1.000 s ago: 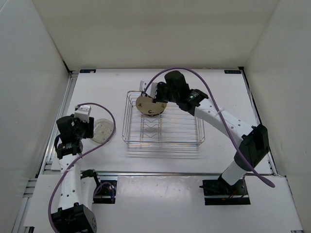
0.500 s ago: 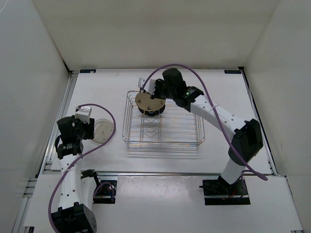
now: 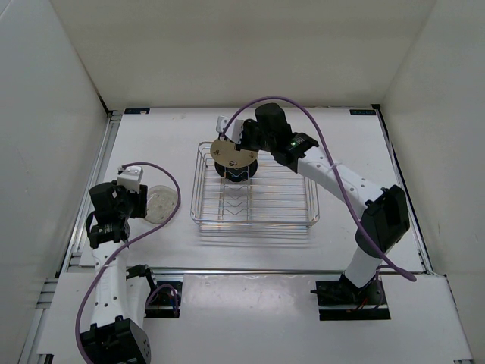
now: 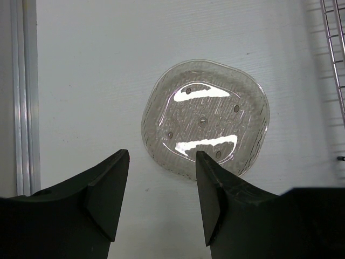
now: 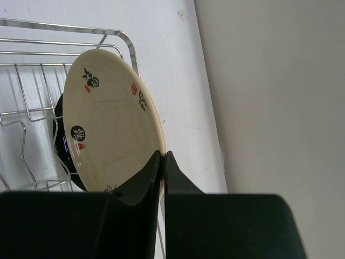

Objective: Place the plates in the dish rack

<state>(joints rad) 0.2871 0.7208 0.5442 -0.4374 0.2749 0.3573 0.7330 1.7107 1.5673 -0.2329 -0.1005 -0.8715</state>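
- The cream plate (image 3: 233, 151), marked with small dark and red figures, had shifted over the last second. From a lower spot over the far-left corner of the dish rack (image 3: 312, 216) it had moved a little toward the far rim, and its face had turned more toward the overhead camera.
- It hung above the black plate (image 3: 236, 171), which already stood in that corner of the rack. Whether the two touched could not be told.
- The right hand (image 5: 162, 162) was clamped on the cream plate's rim, its fingers nearly together on the thin edge.
- Judged from this, the plate was being re-angled rather than let go, so it was not yet seated between the dividers.
- The clear glass plate (image 4: 205, 116) lay flat on the bench (image 3: 151, 136) left of the rack and had not moved.
- The left hand (image 4: 161, 162) hovered above the glass plate as before, fingers apart and holding nothing.
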